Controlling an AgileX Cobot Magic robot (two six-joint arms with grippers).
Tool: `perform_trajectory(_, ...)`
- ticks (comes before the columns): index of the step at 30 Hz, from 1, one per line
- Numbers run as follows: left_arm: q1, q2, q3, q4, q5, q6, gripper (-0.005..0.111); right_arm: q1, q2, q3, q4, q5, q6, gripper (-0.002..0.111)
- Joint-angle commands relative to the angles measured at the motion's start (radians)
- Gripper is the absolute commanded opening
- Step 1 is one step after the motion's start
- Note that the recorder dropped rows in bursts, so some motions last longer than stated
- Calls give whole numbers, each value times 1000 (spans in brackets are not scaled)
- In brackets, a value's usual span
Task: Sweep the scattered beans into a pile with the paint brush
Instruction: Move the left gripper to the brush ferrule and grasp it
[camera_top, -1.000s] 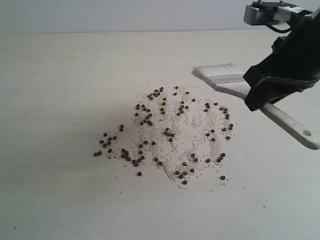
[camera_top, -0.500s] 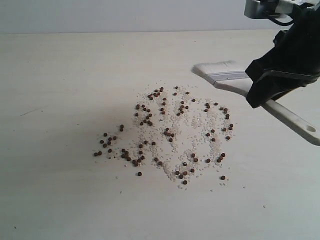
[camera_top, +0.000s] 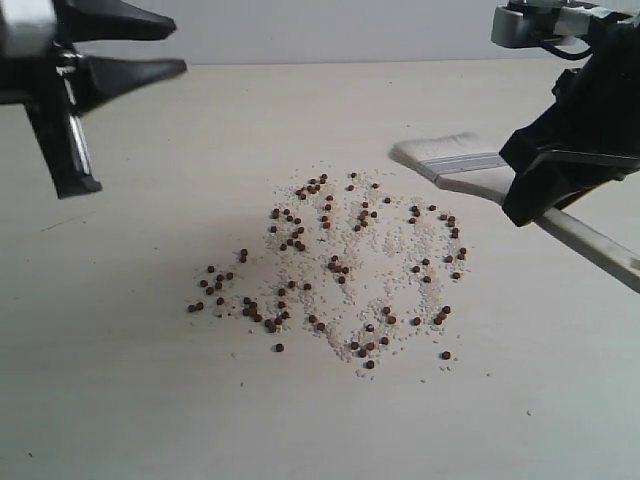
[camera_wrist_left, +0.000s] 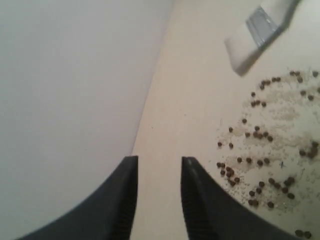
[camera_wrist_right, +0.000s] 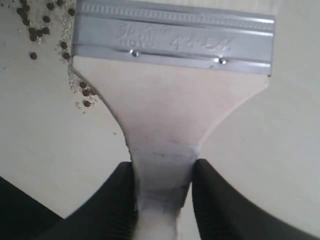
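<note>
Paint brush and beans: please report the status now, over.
Right gripper shut on paint brush handle. Left gripper open, empty. Beans scattered, not gathered yet. Nothing between brush and beans.

The left arm (camera_top: 45, 100) has matte black jaws tapering to blunt tips, with a silvery strip (camera_top: 77, 148) behind them. The right arm (camera_top: 590, 110) is black as well, topped by a pale grey housing (camera_top: 540, 22).

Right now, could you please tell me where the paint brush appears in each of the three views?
Exterior view: the paint brush is at the upper right, its handle slanting down to the right edge.
Left wrist view: top right corner, only its head end showing.
Right wrist view: fills the centre, its handle neck clamped in the right gripper.
Shared landmark: the scattered beans, lying near the brush head in all three.
</note>
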Motion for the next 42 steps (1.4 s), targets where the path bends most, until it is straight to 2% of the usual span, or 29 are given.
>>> perform_trajectory(1, -174, 49, -6, 14, 200, 136, 44, 2, 0, -22, -5, -8, -29, 0)
perform_trajectory(4, -291, 76, -6, 28, 331, 201, 45, 2, 37, -44, 11, 23, -50, 0)
perform_trajectory(7, -372, 89, -6, 44, 436, 245, 45, 2, 83, -65, 47, 40, -70, 0)
perform_trajectory(10, -425, 112, -6, 44, 456, 280, 45, 2, 121, -85, 101, 40, -121, 0)
perform_trajectory(13, -458, 150, -6, 58, 479, 280, 53, 2, 147, -107, 156, 40, -167, 0)
perform_trajectory(16, -469, 188, -13, 83, 483, 312, 60, 2, 152, -121, 163, 40, -174, 0)
perform_trajectory(25, -469, 282, -64, 83, 470, 314, 60, 2, 152, -123, 208, 40, -244, 0)
perform_trajectory(39, -469, 498, -307, 83, 466, 317, 60, 2, 152, -123, 230, 40, -268, 0)
perform_trajectory(42, -471, 521, -323, 83, 460, 317, 59, 2, 152, -123, 230, 40, -268, 0)
